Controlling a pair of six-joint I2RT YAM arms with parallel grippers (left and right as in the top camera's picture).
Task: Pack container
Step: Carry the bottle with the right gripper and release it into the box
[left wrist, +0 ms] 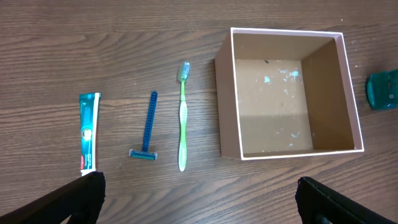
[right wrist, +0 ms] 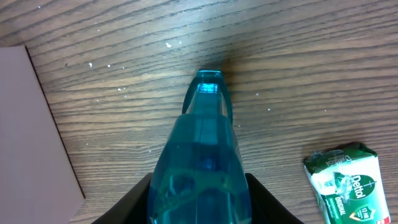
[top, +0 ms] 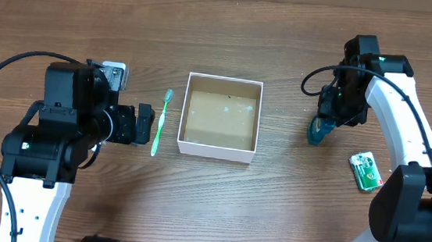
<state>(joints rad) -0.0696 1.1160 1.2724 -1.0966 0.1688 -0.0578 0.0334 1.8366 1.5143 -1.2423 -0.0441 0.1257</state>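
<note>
- Container [top: 217,151] sits open-topped at mid-table between your two arms. Its tan floor is bare, so by my reading nothing is packed yet.
- Your right gripper [right wrist: 199,202] is clenched on a teal bottle [right wrist: 199,143], fingers pressed to both its sides, just right of the box. That hold looks meant for carrying it in. You cannot tell whether the bottle is clear of the table.
- Your left gripper [left wrist: 202,199] hangs released, jaws wide, above the toothbrush [left wrist: 183,118], which lies parallel to the box's left wall. It is likely lining up a pick.
- Razor [left wrist: 148,127] and toothpaste tube [left wrist: 89,132] lie further left, and a green soap packet [right wrist: 345,186] waits near the bottle.
</note>
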